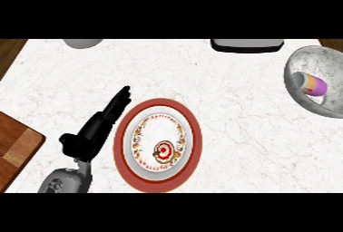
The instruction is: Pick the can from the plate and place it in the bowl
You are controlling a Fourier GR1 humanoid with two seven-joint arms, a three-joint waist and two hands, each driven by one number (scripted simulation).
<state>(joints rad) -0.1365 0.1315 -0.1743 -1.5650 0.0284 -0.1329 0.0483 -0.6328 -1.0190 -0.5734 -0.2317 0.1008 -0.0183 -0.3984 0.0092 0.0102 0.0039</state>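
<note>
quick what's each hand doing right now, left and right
Left hand: open, fingers straight, holding nothing, beside the plate.
Right hand: not in view.

White marble counter (221,104) carries a red-rimmed plate (191,136) and grey bowl (298,61).

Can (313,84) lies on its side in the marble bowl (299,59) at right; red-rimmed plate (192,136) sits centre, left hand (99,128) open just beside it.
</note>
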